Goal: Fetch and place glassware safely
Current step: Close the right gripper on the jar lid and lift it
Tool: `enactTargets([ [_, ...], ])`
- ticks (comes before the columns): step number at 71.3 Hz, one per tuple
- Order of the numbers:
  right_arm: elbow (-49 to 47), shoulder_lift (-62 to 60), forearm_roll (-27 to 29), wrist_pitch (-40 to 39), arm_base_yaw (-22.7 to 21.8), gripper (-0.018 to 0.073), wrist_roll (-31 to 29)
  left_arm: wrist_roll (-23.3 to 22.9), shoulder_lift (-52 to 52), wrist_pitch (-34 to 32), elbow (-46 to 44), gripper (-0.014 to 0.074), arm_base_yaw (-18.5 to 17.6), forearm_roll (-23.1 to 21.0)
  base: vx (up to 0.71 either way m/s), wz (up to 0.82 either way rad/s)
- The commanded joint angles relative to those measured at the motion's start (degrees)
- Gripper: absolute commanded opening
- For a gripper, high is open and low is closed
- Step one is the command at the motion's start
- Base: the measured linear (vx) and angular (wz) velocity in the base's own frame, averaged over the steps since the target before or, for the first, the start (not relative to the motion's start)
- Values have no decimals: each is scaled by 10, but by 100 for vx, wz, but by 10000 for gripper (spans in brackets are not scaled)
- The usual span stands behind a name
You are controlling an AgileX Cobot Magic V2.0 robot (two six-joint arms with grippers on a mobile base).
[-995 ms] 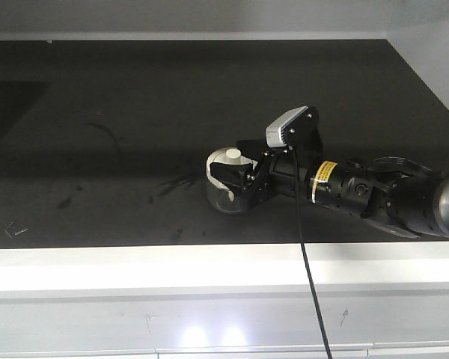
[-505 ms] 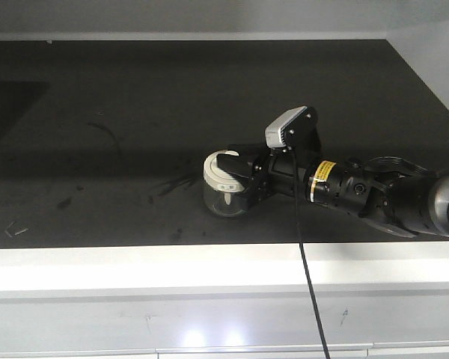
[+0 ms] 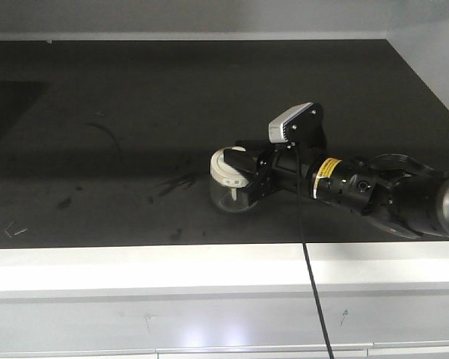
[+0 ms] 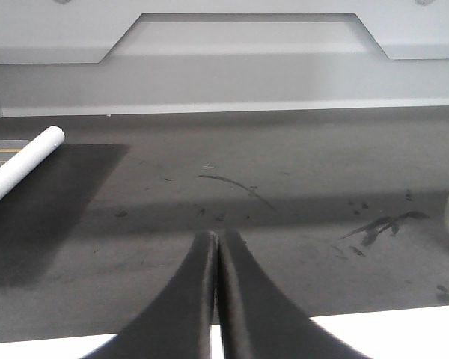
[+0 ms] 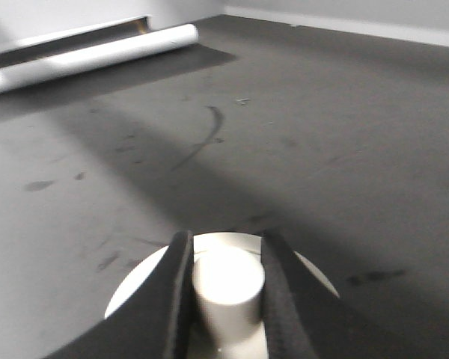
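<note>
Right fingers [image 5: 176,299] clamped on the knob [image 5: 226,288] of the glass jar [image 3: 230,196] — left fingers [image 4: 198,292] pressed together, holding nothing.
The jar is at the front-centre of the dark counter [image 3: 135,112], its cream-white lid [image 3: 228,168] leaning toward the right arm; whether its base touches the surface I cannot tell. In the left wrist view it shows only at the right edge, well apart from a white roll [image 4: 22,168] lying far left.
</note>
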Motion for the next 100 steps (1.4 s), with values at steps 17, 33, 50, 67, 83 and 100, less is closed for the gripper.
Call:
enactTargets([
  [17, -14, -148, -39, 16, -1, -1, 38, -5, 6, -39, -17, -7, -3, -5, 0, 0],
  [33, 1, -247, -201, 14, -1, -1, 187, -5, 6, -39, -17, -7, -3, -5, 0, 0],
  [50, 116, -356, -217, 16, -1, -1, 209, -5, 6, -39, -17, -7, -3, -5, 0, 0],
  [67, 233, -466, -196, 20, -1, -1, 213, -5, 6, -39, -17, -7, -3, -5, 0, 0],
  [83, 301, -543, -188, 41, -1, -1, 214, -5, 6, -39, -17, -7, -3, -5, 0, 0],
  [100, 312, -575, -156, 75, -1, -1, 217, -5, 6, -39, -17, -7, -3, -5, 0, 0],
])
